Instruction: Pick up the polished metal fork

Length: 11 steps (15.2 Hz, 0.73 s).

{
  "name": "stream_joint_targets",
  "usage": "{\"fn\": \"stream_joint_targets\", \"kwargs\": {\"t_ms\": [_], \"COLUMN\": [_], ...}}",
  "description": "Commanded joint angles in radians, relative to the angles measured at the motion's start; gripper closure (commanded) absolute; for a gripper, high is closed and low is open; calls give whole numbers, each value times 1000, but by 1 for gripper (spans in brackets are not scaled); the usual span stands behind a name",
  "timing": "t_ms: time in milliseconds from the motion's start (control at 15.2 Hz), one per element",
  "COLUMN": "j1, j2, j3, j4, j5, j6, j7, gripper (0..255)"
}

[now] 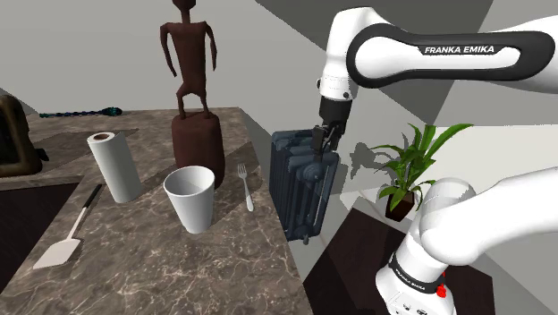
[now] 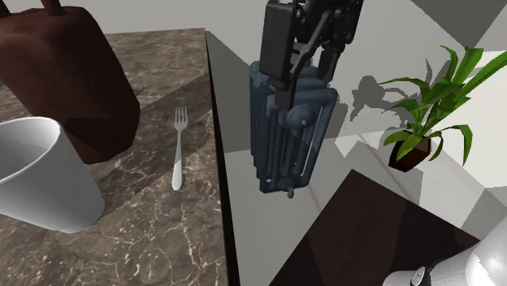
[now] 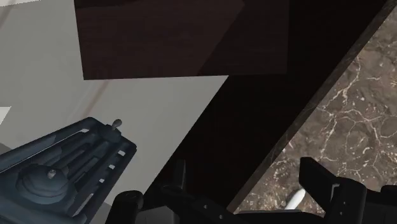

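The fork (image 1: 246, 186) is silver-grey and lies flat on the brown marble counter (image 1: 161, 259), tines pointing away, near the counter's right edge in the shoulder view. In the second exterior view the fork (image 2: 179, 150) lies between the dark statue base and the counter edge. My gripper (image 1: 321, 148) hangs past that edge, above a dark blue radiator (image 1: 304, 183) and well to the right of the fork. In the wrist view the gripper (image 3: 245, 191) is open, and the fork's pale handle tip (image 3: 294, 200) shows close to the right finger, untouched.
A white cup (image 1: 190, 197) stands left of the fork, and a brown statue (image 1: 192, 89) on its dark base stands behind it. Farther left are a paper towel roll (image 1: 114, 166) and a spatula (image 1: 67, 234). A potted plant (image 1: 411, 170) stands on the floor.
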Motion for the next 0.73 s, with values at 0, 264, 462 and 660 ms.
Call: {"fn": "stream_joint_targets", "kwargs": {"t_ms": [0, 264, 462, 660], "j1": [0, -18, -35, -55], "j2": [0, 125, 229, 340], "j3": [0, 65, 109, 149], "j4": [0, 18, 49, 94], "j5": [0, 27, 34, 27], "j6": [0, 127, 215, 295], "j7": [0, 131, 230, 331], "gripper": [0, 0, 0, 0]}}
